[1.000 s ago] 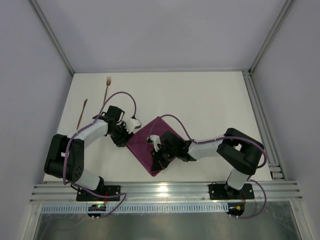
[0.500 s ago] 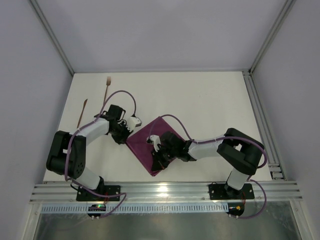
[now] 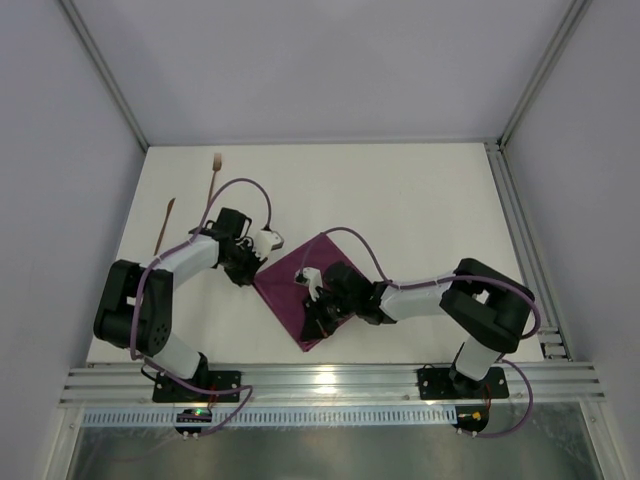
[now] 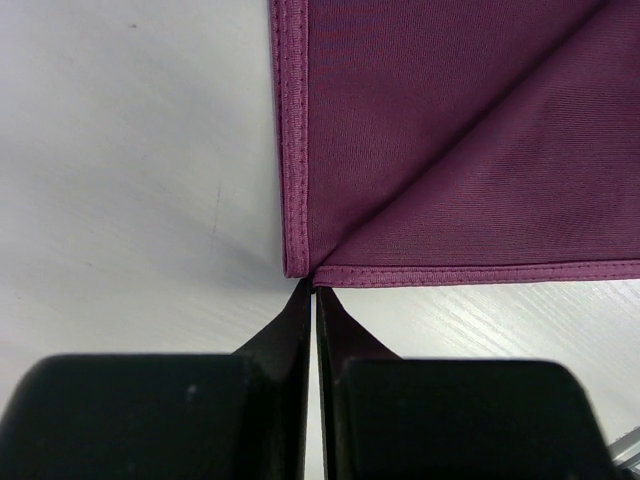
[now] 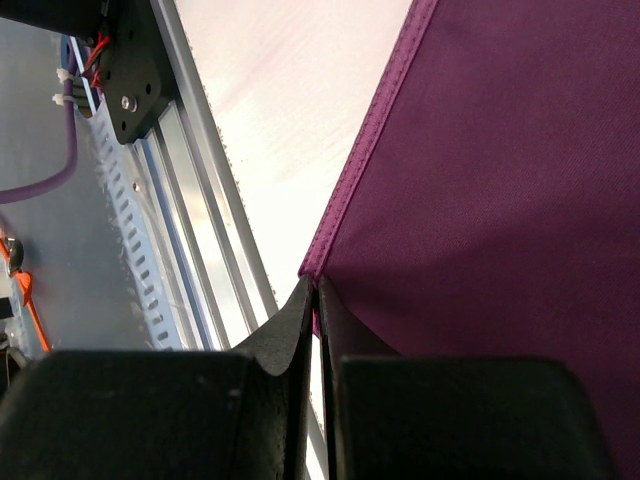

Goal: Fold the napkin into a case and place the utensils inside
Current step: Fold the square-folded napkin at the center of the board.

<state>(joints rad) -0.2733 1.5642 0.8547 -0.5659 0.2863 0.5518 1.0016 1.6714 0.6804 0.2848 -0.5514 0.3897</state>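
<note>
napkin (image 3: 287, 290) centre-near | fork (image 3: 212, 180) far-left | knife (image 3: 164, 227) left of fork

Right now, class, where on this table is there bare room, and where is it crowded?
Barest: the far right of the table, bordered by the back wall, the right rail and the right arm. Crowded: the far left, where the fork and knife stick lie past the left gripper, and the near middle around the napkin and right gripper.
</note>
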